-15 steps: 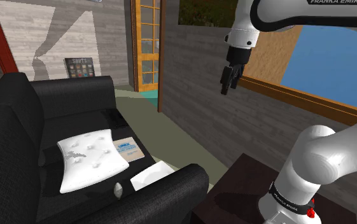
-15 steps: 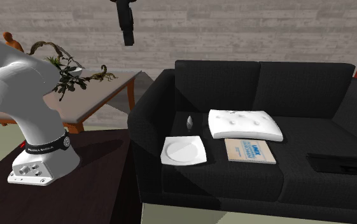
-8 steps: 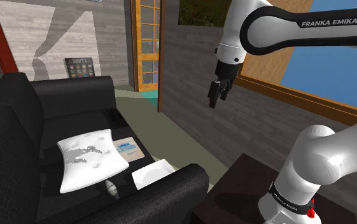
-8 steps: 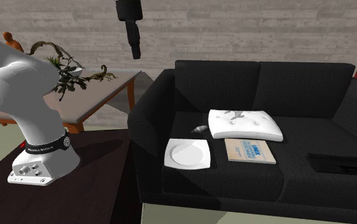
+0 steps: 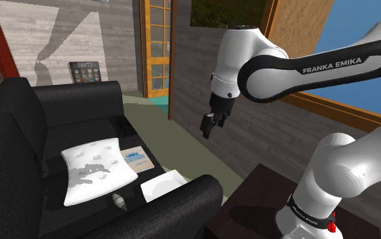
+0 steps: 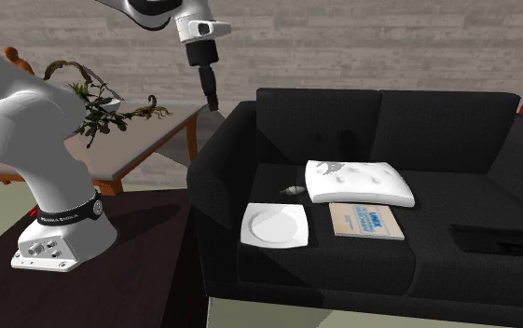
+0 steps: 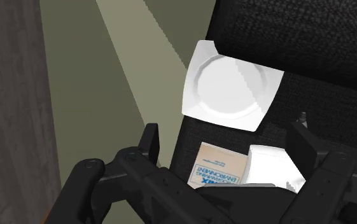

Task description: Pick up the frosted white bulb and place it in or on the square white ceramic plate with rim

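Wrist view: gripper (image 7: pixel 224 137) jaws spread wide apart, holding nothing. Bulb (image 6: pixel 290 190) lies on the sofa (image 6: pixel 455 121) seat between plate (image 6: pixel 273 225) and cushion (image 6: pixel 357 182).

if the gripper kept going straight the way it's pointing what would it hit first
Probably the black sofa seat, between the white plate and the book, judging by the wrist view. The open gripper hangs high above, so the exact spot is uncertain.

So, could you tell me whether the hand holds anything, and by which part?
Nothing is held: the hand is open in the air, and the bulb lies on the sofa seat.
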